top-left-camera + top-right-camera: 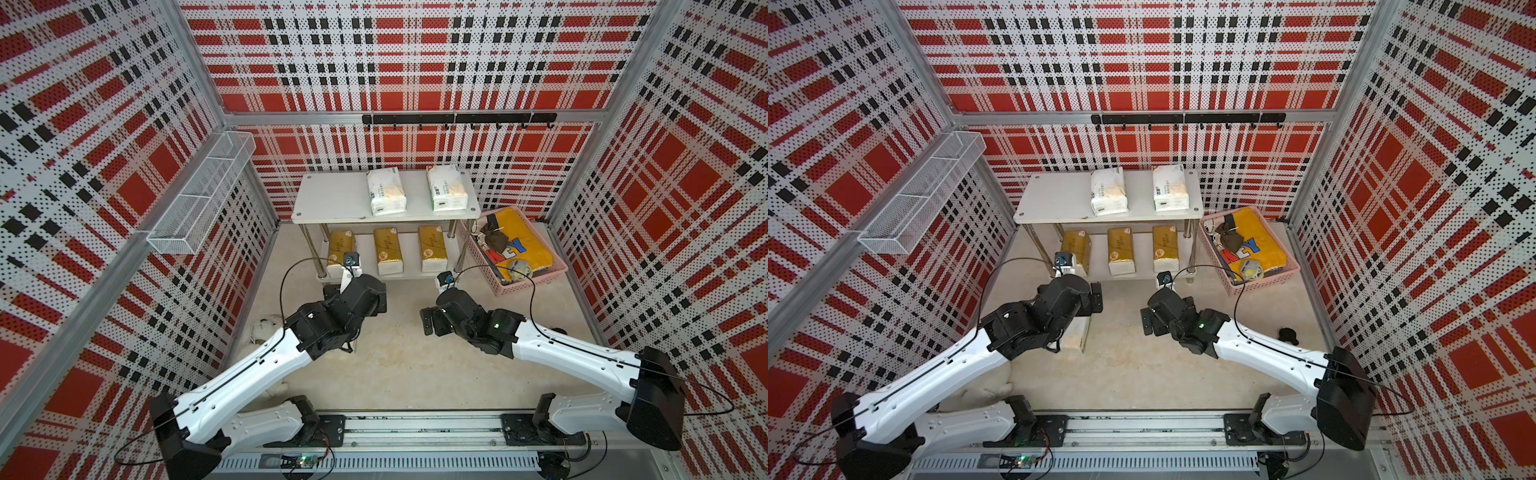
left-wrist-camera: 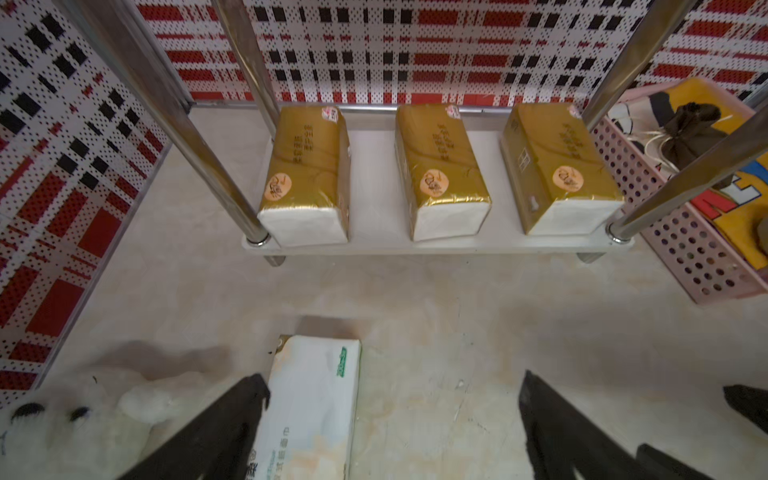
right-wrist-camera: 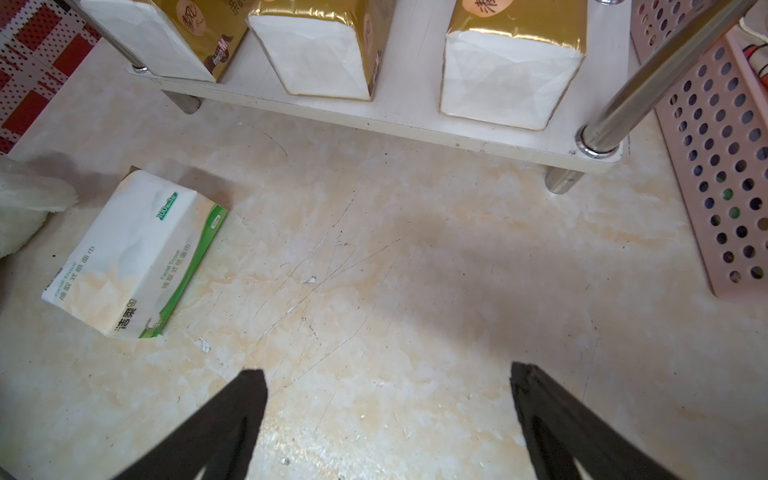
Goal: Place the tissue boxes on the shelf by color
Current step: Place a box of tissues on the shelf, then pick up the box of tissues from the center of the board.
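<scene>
The shelf (image 1: 328, 199) stands at the back wall. Two white tissue boxes (image 1: 385, 191) (image 1: 446, 187) lie on its top board. On its lower board (image 2: 374, 237) three gold tissue boxes (image 2: 305, 174) (image 2: 442, 174) (image 2: 557, 170) sit side by side. Another white tissue box (image 2: 311, 415) (image 3: 133, 253) lies flat on the floor in front of the shelf. My left gripper (image 2: 392, 386) hangs open over it, and the box is well below the fingers (image 2: 232, 424). To its right, my right gripper (image 3: 386, 372) is open above bare floor.
A pink plastic basket (image 1: 540, 276) with a yellow cloth and small items stands right of the shelf. A white plush toy (image 2: 62, 424) lies on the floor by the left arm. A white wire mesh basket (image 1: 199, 195) hangs on the left wall. A black hook rail (image 1: 457, 119) crosses the back wall.
</scene>
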Controlling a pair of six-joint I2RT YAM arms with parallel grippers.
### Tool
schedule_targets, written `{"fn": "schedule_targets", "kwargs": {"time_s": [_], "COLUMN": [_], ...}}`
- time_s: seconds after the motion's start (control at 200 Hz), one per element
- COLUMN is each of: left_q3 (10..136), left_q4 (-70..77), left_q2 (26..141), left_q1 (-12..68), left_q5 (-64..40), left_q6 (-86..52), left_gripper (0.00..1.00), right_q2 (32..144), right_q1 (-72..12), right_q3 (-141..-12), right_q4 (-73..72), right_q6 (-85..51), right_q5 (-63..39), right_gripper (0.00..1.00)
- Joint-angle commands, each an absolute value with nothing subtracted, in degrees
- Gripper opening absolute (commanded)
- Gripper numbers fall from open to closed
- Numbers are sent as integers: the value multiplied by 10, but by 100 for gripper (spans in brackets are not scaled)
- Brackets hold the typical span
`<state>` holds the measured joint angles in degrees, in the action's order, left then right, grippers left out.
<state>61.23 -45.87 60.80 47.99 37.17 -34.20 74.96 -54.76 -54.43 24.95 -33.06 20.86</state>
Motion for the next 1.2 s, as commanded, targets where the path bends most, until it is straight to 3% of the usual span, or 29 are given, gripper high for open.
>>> {"fn": "schedule_targets", "kwargs": {"time_s": [0.0,0.21,0.506,1.027,1.192], "left_q3": [581,515,464,405,403], "left_q4": [-464,-452,-446,-464,-477], "left_q2": [584,599,630,620,625], "left_q1": [465,406,382,383,346], "left_q5": [327,239,205,231,224], "left_q6": [-365,-357,-382,-526,-534], "left_gripper": [99,100,100,99,99], "right_q2": [750,750,738,730,729], "right_q1": [-553,-553,-553,-553,-553], "right_q3": [-550,-546,-520,-501,-497], "right_q4": [243,232,213,194,189], "right_q6": [-328,-329,-337,-338,-341], "right_q5": [215,216,213,214,216], "right_gripper": [100,100,100,100,100]}}
